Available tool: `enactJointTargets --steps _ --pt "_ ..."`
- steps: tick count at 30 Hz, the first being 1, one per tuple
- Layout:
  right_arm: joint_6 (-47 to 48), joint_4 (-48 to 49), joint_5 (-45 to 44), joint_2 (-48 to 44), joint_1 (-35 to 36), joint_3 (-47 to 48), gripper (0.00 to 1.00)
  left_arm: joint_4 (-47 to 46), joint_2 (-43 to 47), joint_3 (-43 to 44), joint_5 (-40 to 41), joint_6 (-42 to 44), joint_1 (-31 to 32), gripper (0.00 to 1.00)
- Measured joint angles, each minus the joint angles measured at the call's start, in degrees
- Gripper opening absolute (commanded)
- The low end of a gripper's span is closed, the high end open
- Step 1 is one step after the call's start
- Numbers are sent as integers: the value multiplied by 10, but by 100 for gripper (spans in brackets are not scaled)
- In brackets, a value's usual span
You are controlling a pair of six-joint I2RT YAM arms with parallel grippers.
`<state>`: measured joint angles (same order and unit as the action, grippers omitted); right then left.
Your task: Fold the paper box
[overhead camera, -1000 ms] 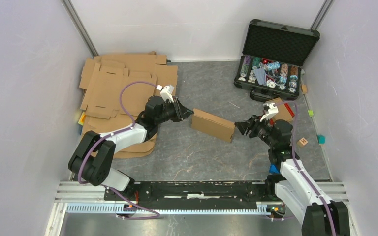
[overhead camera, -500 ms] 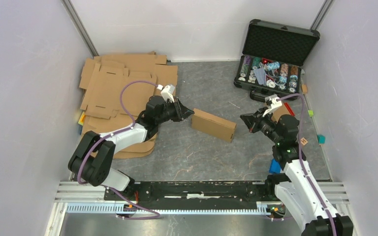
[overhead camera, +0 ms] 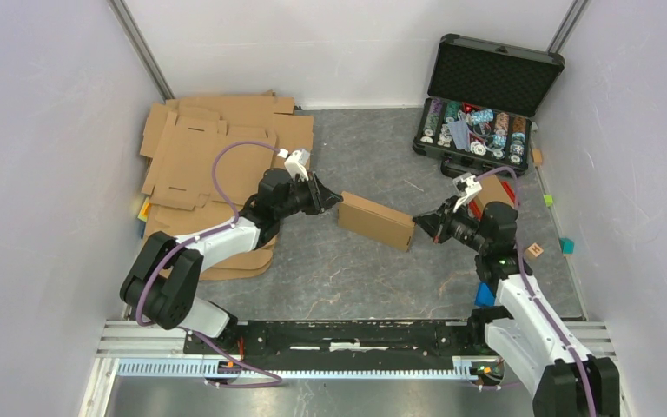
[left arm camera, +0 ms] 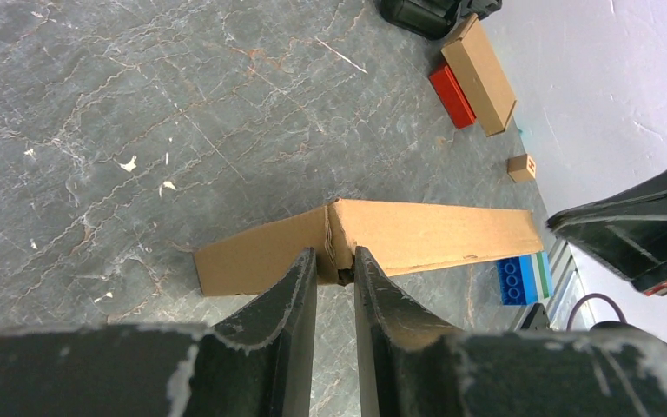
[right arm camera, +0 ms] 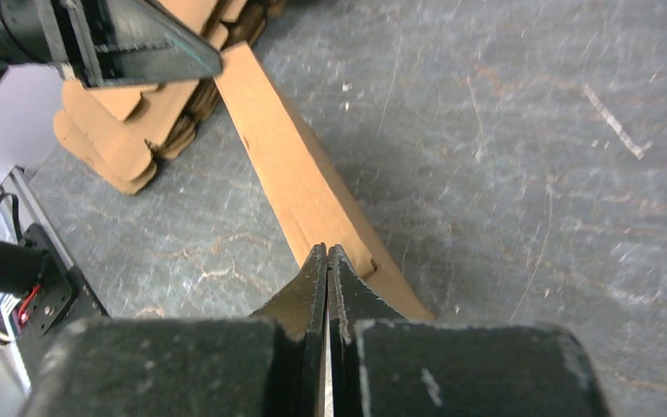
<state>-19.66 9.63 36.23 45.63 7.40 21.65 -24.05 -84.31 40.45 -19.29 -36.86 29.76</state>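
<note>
At the middle of the desk (overhead camera: 347,278) lies the paper box (overhead camera: 377,221), slanted between the two arms. On its left end the left hand (overhead camera: 335,199) pinches a corner edge between narrow jaws. The right hand (overhead camera: 419,225), fingers pressed fully together and holding nothing, has its tips at the box's right end.

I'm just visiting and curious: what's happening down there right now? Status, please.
Left gripper clamped on paper box corner. Right gripper shut, tips at box's other end. Box looks folded shut. Spare cardboard blanks lie apart.
</note>
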Motion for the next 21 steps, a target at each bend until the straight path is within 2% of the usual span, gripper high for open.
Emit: enactJointTargets --steps 8,17,21 --pt "6 28 16 27 0 -24 0 2 0 2 8 2 3 27" --pt "6 -18 27 19 1 32 0 4 0 3 11 3 6 27" --pt "7 -1 27 5 1 12 0 7 0 5 12 5 8 26"
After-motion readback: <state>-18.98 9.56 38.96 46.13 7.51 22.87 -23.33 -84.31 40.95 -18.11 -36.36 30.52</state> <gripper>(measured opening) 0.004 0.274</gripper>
